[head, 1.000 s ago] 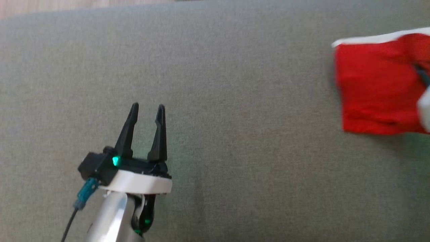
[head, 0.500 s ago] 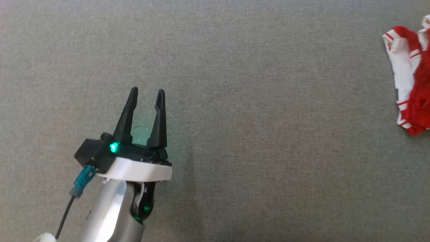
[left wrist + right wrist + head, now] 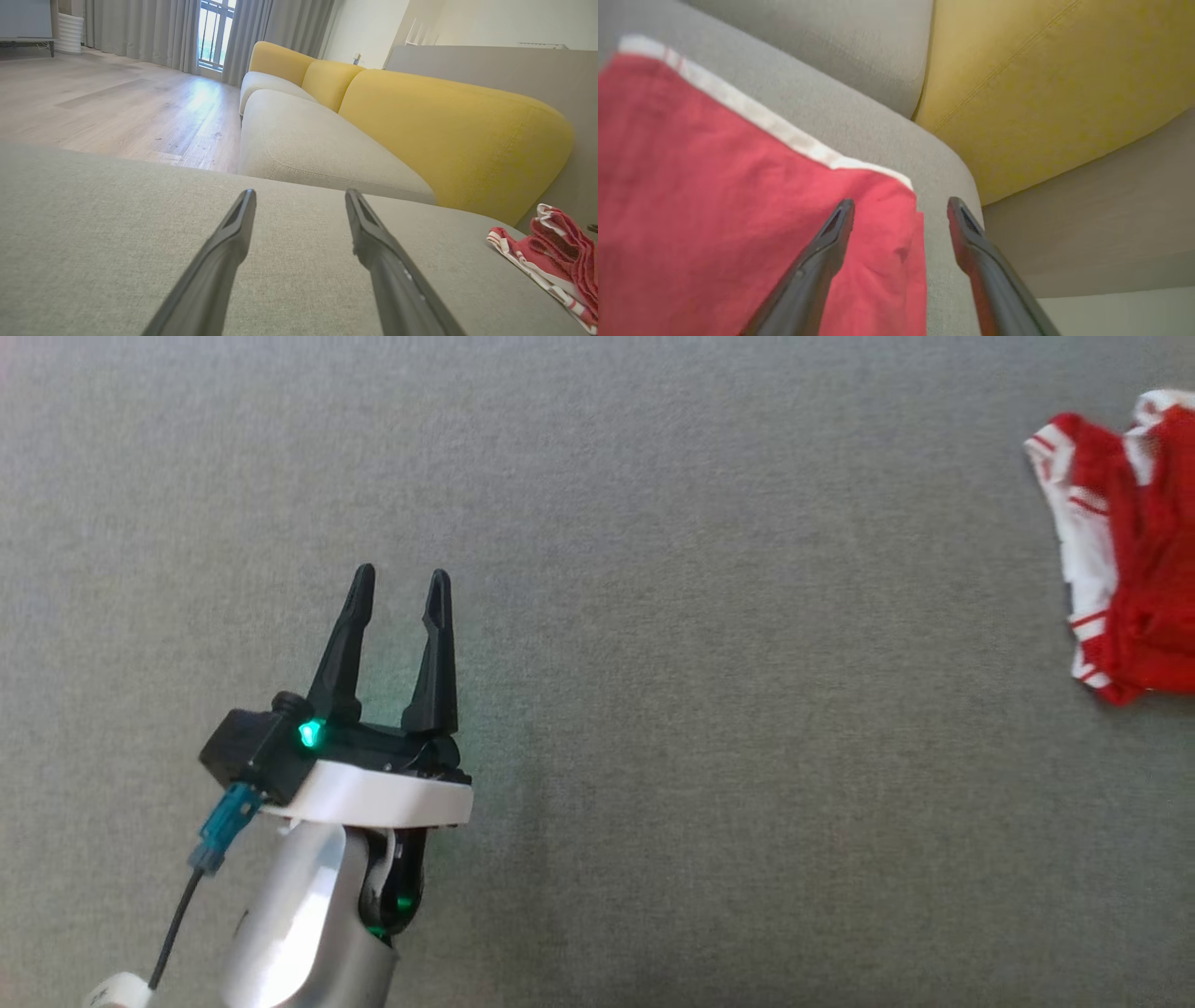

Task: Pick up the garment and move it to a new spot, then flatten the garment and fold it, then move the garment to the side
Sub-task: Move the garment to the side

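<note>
In the head view, the left gripper point(image 3: 400, 581) is seen at the lower left, raised over the grey cushion point(image 3: 709, 709). Its two dark fingers are held a little apart, and nothing is gripped between them. A wide stretch of bare cushion is seen to its right. The garment point(image 3: 1139, 569), red with white striped trim, lies bunched at the far right edge, well apart from that gripper and partly cut off by the frame.

In the left wrist view, a wooden floor point(image 3: 117, 102) and grey curtains point(image 3: 140, 28) are seen at the left. The left gripper point(image 3: 300, 193) is shown in the middle with its fingers parted over the cushion. A yellow backrest point(image 3: 448, 130) is seen further right, and the garment point(image 3: 556, 252) lies crumpled at the lower right.

In the right wrist view, the garment point(image 3: 714, 210) is spread across the left, edged by a white band. The right gripper point(image 3: 901, 201) is held with its fingers apart and nothing is grasped. One finger is seen against the red cloth, the other against the cushion beside the cloth's edge. Whether the cloth is touched cannot be told.
</note>
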You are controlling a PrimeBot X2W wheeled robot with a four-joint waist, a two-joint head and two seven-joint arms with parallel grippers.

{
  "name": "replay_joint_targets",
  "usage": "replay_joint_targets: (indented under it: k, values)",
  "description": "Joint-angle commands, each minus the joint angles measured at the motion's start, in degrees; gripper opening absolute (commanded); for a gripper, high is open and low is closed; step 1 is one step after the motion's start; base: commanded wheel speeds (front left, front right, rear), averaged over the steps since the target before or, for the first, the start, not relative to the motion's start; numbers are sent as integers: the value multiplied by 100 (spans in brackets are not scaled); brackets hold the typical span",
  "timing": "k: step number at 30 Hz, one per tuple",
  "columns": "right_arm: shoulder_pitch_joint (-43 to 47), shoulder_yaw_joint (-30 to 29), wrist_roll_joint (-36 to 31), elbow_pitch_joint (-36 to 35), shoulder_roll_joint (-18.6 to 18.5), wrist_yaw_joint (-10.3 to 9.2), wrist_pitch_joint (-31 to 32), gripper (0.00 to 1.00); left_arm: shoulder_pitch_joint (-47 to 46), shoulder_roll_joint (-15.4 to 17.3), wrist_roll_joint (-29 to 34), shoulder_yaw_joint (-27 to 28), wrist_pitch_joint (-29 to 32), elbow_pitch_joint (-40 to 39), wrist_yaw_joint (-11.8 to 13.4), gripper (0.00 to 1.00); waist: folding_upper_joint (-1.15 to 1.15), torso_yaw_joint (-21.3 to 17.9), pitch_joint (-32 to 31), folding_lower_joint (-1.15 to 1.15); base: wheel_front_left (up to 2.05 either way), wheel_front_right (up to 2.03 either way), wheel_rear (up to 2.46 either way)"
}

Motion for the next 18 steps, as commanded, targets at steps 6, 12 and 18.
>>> replay_joint_targets:
  k: [6, 12, 18]
  values:
    - [126, -803, 167, -528, 677, 40, -700, 100, 70, 42, 100, 354, -29, -214, -33, 100, 0, -228, -535, 0, 0, 0, 0]
    - [427, -1325, 96, -1457, 1879, 40, -1265, 100, 346, 42, 18, 638, -29, -461, -33, 100, 0, -388, -989, 0, 0, 0, 0]
    - [1277, -1533, 93, -2203, 3159, 40, -1384, 100, 703, 42, 89, 808, -29, -448, -8, 100, 0, -519, -1448, 0, 0, 0, 0]
